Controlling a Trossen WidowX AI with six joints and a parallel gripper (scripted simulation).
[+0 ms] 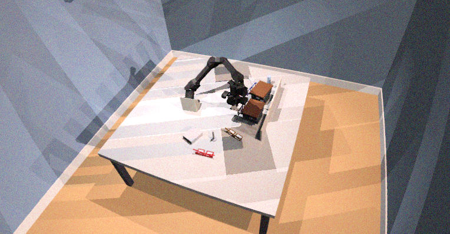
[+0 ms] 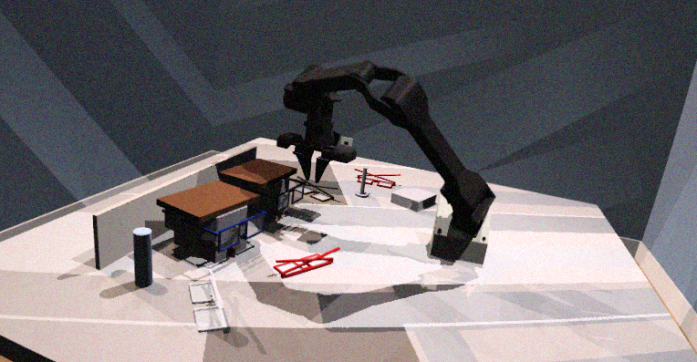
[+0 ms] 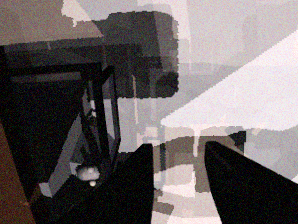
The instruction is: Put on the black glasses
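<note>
The black glasses (image 2: pixel 296 193) (image 3: pixel 117 115) are at the front of the far brown-topped display head (image 1: pixel 252 107) (image 2: pixel 257 170), on its face side. Their frame stands upright in front of the face. Whether the bridge rests on the nose and both temples are behind the ears cannot be made out. My gripper (image 2: pixel 314 180) (image 3: pixel 178 152) is partly open, with nothing between its fingertips, just in front of the glasses and apart from them. The other head (image 1: pixel 261 89) (image 2: pixel 208 200) wears blue glasses (image 2: pixel 243 229). No yellow tag can be made out.
A long low wall (image 2: pixel 117 221) stands behind the heads. A dark cylinder (image 2: pixel 142 259), white glasses (image 2: pixel 210 318) and red glasses (image 2: pixel 305 263) are near the other head. Brown glasses (image 1: pixel 233 134), a small post (image 2: pixel 363 181), a grey block (image 2: pixel 413 199) and more red glasses (image 1: pixel 204 152) lie beyond.
</note>
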